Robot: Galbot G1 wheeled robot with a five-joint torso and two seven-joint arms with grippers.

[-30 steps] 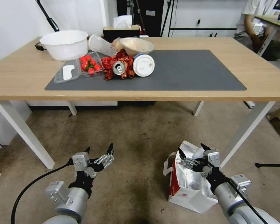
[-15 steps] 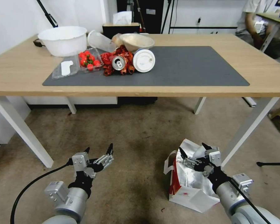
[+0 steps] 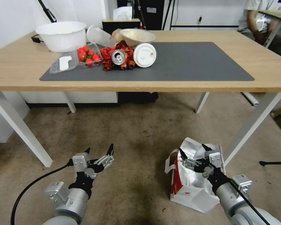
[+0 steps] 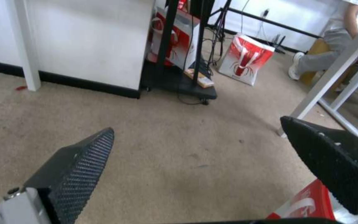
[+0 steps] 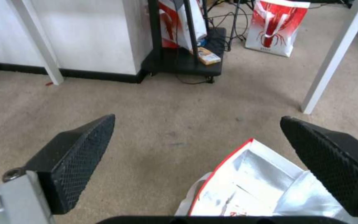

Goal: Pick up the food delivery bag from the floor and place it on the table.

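The food delivery bag (image 3: 190, 184) stands open on the floor (image 3: 140, 134), near a table (image 3: 271, 65) leg. The right gripper (image 3: 193, 151) hangs over its foil mouth, jaws wide apart, holding nothing — its wrist camera looks into the lining. The left gripper (image 3: 98, 150), also spread wide and empty, hovers over bare floor — its wrist view catches a red corner of the bag.
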